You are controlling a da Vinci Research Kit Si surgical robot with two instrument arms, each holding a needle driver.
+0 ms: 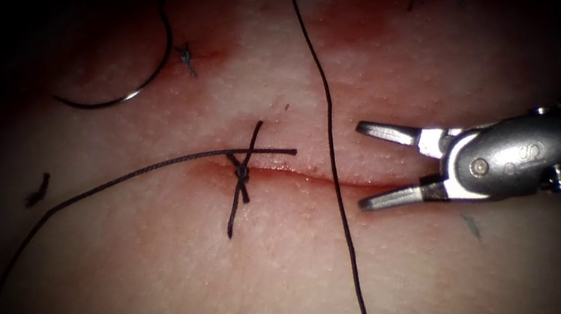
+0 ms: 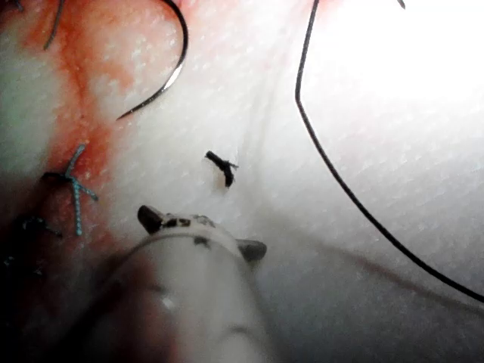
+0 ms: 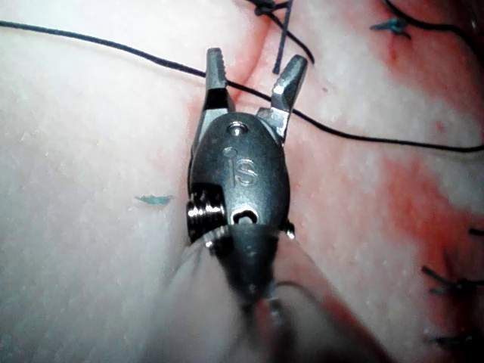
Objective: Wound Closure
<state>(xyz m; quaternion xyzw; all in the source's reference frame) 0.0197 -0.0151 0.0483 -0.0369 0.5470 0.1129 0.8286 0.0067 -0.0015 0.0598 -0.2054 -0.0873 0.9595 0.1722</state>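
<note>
Endoscope view: the right gripper [image 1: 358, 167] comes in from the right, its housing bearing a stamped mark that reads like "IS". Its two jaws are spread wide and hold nothing; they straddle the right end of the cut [image 1: 314, 174] in the tissue [image 1: 168, 305], one tip on each side. One long thread [image 1: 335, 170] runs from top to bottom just left of the jaw tips. One tied knot [image 1: 242, 175] sits on the cut, its tails crossing. The curved needle [image 1: 131, 83] lies free on the tissue at upper left, above the cut, not in the tissue. Red fluid [image 1: 351, 31] stains the upper tissue.

Left wrist view: the left gripper [image 2: 200, 227] shows near its tip; I cannot tell its jaw state. The needle [image 2: 162, 76] lies ahead of it, ungrasped.

Right wrist view: the "IS" stamp is plain, the right gripper [image 3: 253, 72] gapes above the thread [image 3: 113, 45].
</note>
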